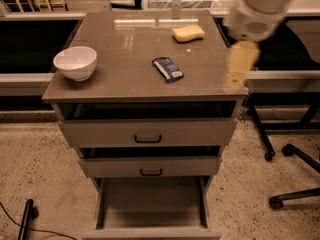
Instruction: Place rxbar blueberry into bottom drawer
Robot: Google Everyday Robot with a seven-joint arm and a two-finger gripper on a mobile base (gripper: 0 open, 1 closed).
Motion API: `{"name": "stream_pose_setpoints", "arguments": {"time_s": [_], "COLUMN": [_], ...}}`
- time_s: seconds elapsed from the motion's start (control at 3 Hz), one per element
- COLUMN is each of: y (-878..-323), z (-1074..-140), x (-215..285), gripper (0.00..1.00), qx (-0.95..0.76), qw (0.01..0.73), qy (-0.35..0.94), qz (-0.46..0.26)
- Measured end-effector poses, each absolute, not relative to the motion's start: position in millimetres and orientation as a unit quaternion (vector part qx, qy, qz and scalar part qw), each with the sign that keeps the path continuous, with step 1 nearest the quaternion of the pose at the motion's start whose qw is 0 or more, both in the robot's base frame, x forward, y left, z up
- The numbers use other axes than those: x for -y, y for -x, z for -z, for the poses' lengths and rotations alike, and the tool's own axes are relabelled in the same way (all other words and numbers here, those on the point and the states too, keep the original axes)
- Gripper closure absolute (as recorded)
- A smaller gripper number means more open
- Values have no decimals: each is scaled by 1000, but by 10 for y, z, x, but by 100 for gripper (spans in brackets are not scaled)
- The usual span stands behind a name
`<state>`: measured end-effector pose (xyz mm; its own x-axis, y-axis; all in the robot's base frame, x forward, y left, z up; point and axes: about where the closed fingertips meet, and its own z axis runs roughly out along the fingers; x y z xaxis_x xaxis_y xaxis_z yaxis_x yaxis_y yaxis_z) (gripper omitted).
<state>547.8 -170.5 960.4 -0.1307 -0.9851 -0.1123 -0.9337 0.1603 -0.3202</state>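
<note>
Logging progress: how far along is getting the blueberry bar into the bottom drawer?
Done: the lowest grey drawer stands open. In hand: the pale gripper hovers near the cabinet top's right edge, apart from the dark blue wrapped bar. Left: grasp and place it.

Dim warm light, glare on the cabinet top [125, 54], hand [236, 76] at upper right motion-blurred.

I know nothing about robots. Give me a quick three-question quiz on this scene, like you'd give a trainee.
1. True or false: the snack bar lies in the bottom drawer.
2. Which stands at the cabinet top's left side? A sponge; B bowl; C snack bar.
3. The gripper hovers by which edge of the cabinet top?
Key: 1 false, it lies on the cabinet top, and the bottom drawer stands open; 2 B; 3 the right edge.
</note>
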Motion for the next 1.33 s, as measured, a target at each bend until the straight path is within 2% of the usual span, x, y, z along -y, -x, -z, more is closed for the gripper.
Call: {"name": "stream_pose_setpoints", "arguments": {"time_s": [0.33, 0.67, 1.33], "y": [-5788, -5786, -5971], "z": [-9492, -9494, -9127], "x": [1416, 1414, 1057], "gripper": [0, 0, 0], "qx": [-730, -730, -742], "qw": [146, 146, 178], "qy": [662, 662, 647], "qz": [91, 91, 2]}}
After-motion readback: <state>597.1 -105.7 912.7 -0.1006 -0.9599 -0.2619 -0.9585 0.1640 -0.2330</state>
